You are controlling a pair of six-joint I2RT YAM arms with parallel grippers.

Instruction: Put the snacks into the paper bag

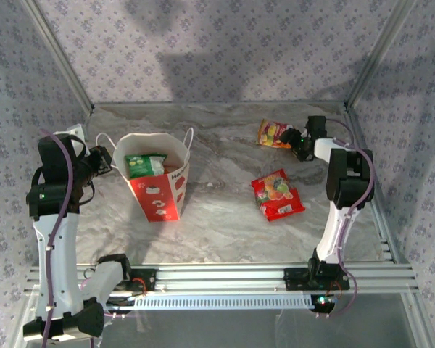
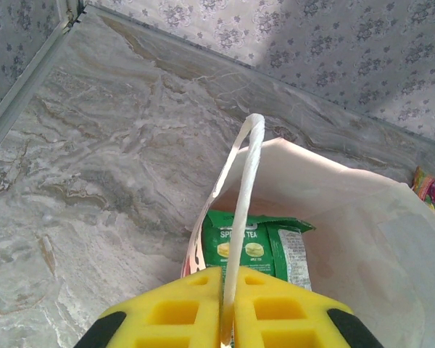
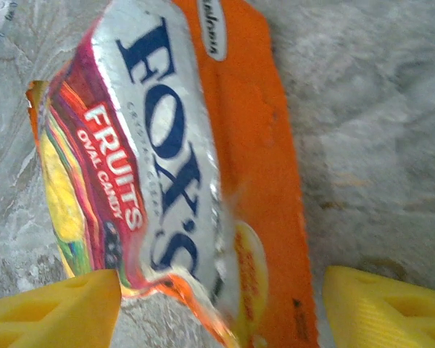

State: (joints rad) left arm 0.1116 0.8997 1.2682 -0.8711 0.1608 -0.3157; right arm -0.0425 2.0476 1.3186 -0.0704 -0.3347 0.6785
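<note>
The paper bag [image 1: 162,197], white with a red lower part, stands open at the left of the table. A green snack packet [image 1: 143,165] [image 2: 257,243] lies inside it. My left gripper [image 1: 107,161] [image 2: 228,308] is shut on the bag's white cord handle [image 2: 245,192] at the rim. At the far right lies an orange fruit-candy packet [image 1: 273,133] [image 3: 196,145] on the table. My right gripper [image 1: 295,143] [image 3: 221,297] is open, a yellow finger [image 3: 58,308] on each side of the packet's near end, with gaps to it. A red fruit-print packet [image 1: 274,185] overlaps another red one [image 1: 286,204] at mid-right.
The marble-patterned tabletop [image 1: 225,217] is walled by patterned panels at the back and sides. An aluminium rail [image 1: 239,279] carries both arm bases along the near edge. Bare table lies between the bag and the red packets.
</note>
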